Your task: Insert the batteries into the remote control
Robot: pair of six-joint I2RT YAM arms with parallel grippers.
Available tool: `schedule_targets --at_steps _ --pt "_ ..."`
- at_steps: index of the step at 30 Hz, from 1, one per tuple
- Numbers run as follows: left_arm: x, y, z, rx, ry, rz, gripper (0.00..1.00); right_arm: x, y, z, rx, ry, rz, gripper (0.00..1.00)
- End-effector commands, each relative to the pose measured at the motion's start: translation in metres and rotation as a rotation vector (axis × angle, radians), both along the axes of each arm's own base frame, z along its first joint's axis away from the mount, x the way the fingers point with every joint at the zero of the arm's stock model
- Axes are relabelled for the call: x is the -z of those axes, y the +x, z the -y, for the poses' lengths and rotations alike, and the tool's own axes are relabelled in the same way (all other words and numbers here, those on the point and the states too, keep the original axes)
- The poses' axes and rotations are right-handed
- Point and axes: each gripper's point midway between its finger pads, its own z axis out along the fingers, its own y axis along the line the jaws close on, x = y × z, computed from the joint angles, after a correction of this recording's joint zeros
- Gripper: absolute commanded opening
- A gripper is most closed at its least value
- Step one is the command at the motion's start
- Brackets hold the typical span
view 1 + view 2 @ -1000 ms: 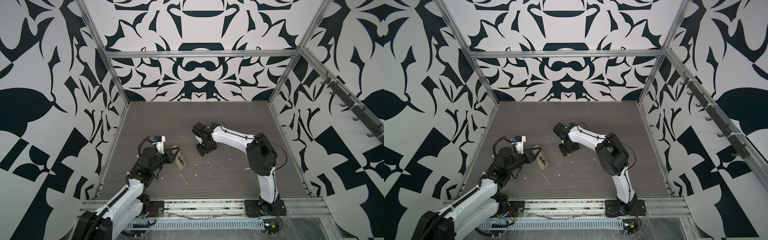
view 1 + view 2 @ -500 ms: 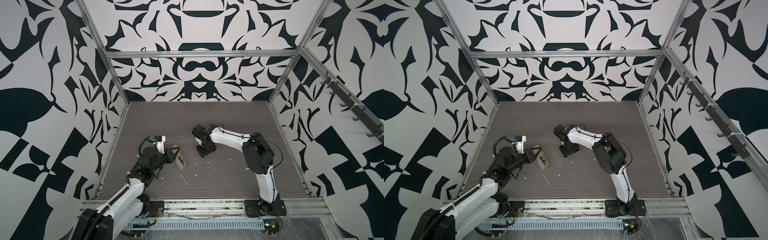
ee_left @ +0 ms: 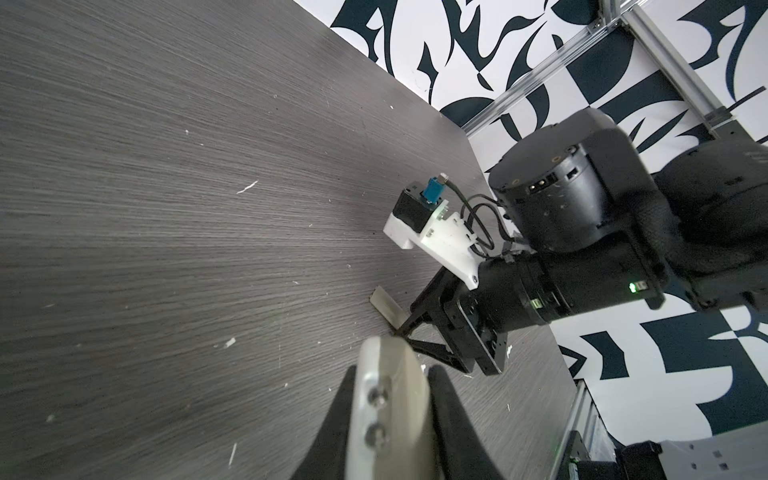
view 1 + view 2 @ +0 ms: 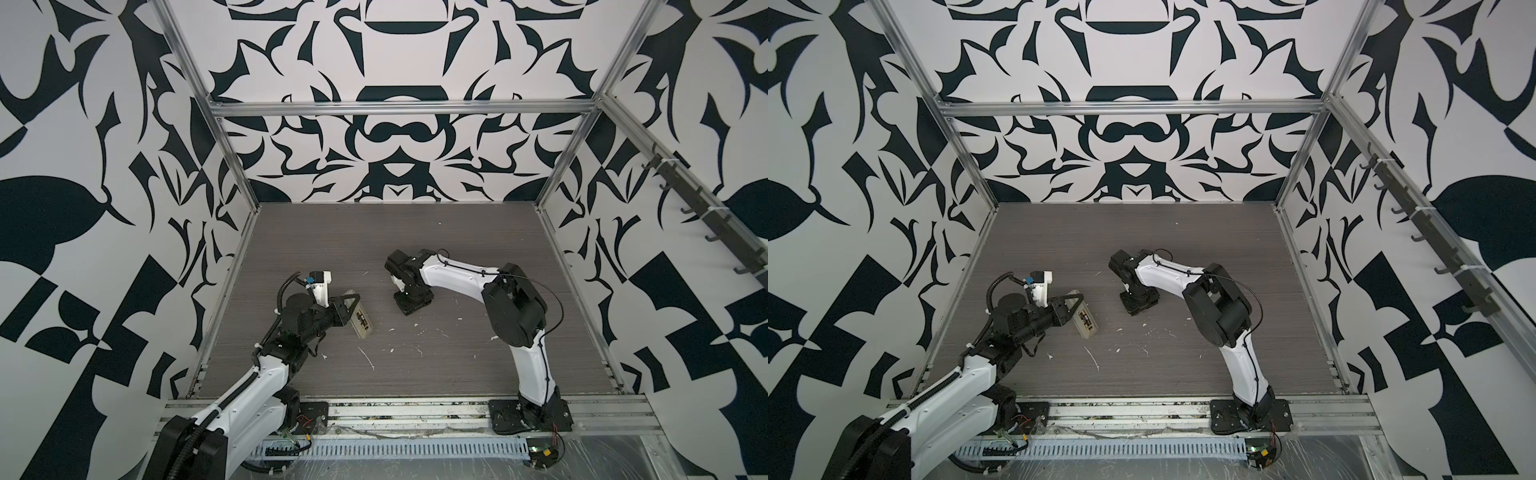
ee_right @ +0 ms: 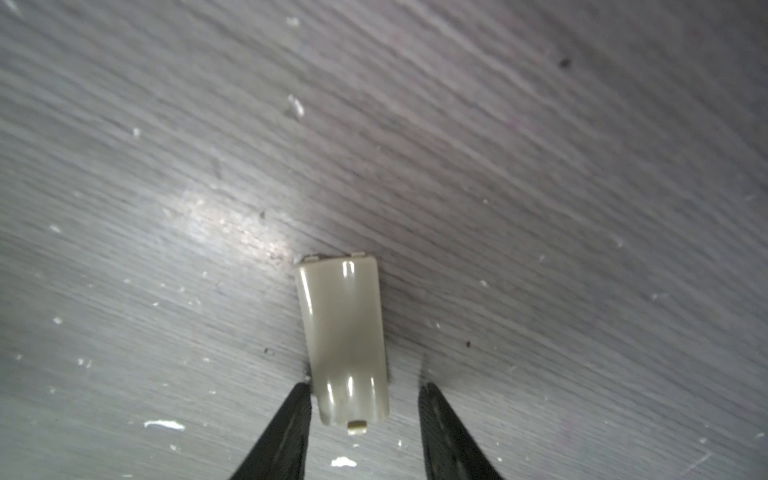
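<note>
My L gripper is busy. Its fingers are clamped across the remote control, beige back and open recess facing up, long axis tilted down toward the middle of the table. Can't tell if its low end touches the wood. Dark shapes in the recess look like the batteries already seated, but they're too small to be sure. I see no loose ones on the table.

So the next job, I judge, is the lid. The battery cover lies flat on the table. My R gripper is right over it, well apart from the remote. R fingers are spread, pinching nothing yet. They straddle the cover's tab end, one tip just at its edge, the other w/ a clear gap.

The cover's long axis runs straight out ahead of the fingers, so closing goes across its narrow width, a good axis for a pinch. But it sits off-centre btw the tips, so the near finger will prob. meet it first and could nudge it sideways. It's thin, glossy and flat. I reckon the tips need to be right down at table level or they'll ride over the top.

R arm is plainly nearer, and L is occupied. From the cover, the remote lies toward the L arm's side, so the carry goes that way.
</note>
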Motion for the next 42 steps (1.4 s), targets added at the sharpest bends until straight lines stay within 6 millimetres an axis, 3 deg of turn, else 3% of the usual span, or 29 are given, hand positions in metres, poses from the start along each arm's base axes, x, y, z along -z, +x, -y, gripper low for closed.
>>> schedule_targets --at_steps 1,31,42 --pt "-0.0146 0.0042 0.0019 0.004 -0.027 0.043 0.00 -0.0017 -0.0020 0.0029 0.007 0.002 -0.009 0.44" --pt "-0.0102 0.0062 0.0034 0.005 -0.028 0.028 0.00 0.0062 -0.0043 0.0050 -0.017 -0.010 -0.020 0.29" --pt "-0.0133 0.0083 0.0032 -0.002 -0.039 0.033 0.00 -0.0022 -0.0020 0.0079 -0.024 -0.007 0.015 0.22"
